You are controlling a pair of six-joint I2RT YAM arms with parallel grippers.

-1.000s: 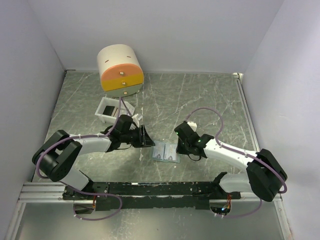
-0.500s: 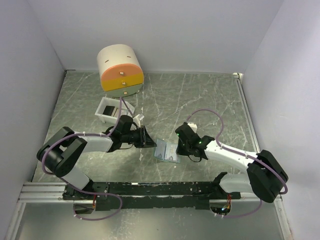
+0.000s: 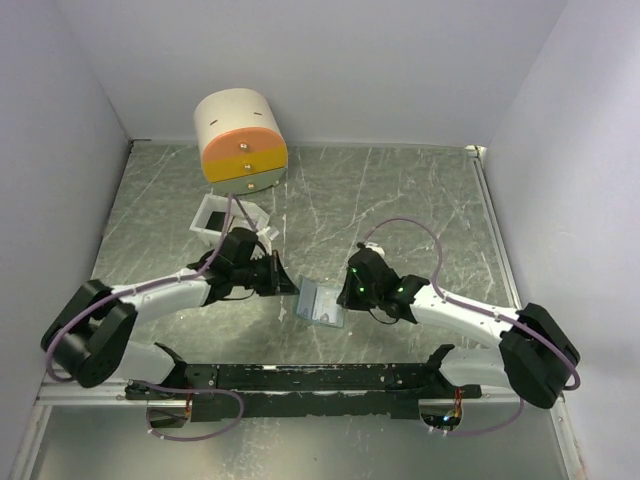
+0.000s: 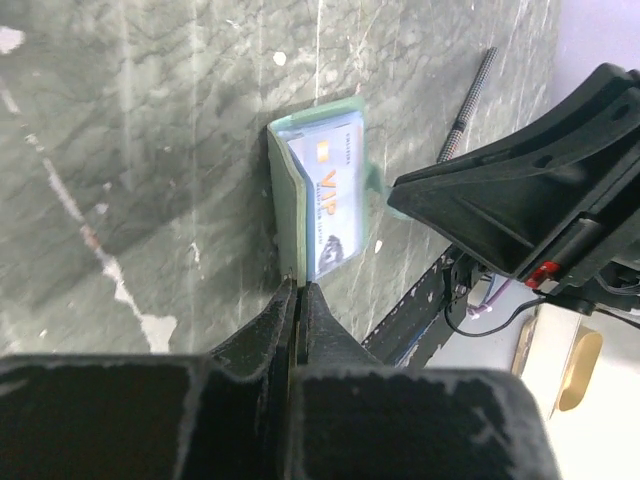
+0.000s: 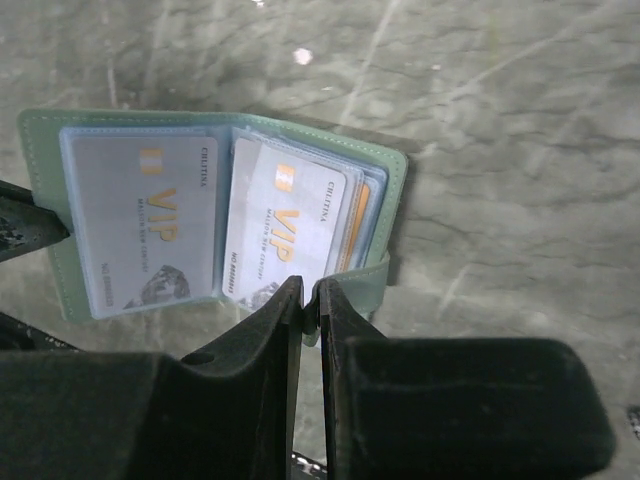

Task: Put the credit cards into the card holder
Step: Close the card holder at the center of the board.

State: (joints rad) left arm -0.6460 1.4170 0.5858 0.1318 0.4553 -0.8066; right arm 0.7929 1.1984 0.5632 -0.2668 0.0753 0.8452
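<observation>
While both arms stretch low toward the centre of the top view, I see the card holder [image 3: 320, 303] lying open between them. The left gripper [image 4: 297, 292] is clenched on its left cover. The right gripper [image 5: 303, 292] is pinched together at its lower edge, below the sleeved credit cards [image 5: 140, 230]; I cannot tell what it grips.

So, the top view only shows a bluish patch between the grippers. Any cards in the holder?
Observer: Yes. The right wrist view shows the card holder open, with a VIP card in one sleeve.
Operator: Any orange one?
Observer: An orange card peeks out behind the second VIP card, on the other half.
Operator: Is the left gripper holding it?
Observer: In the left wrist view the left gripper is shut on the card holder's raised flap.
</observation>
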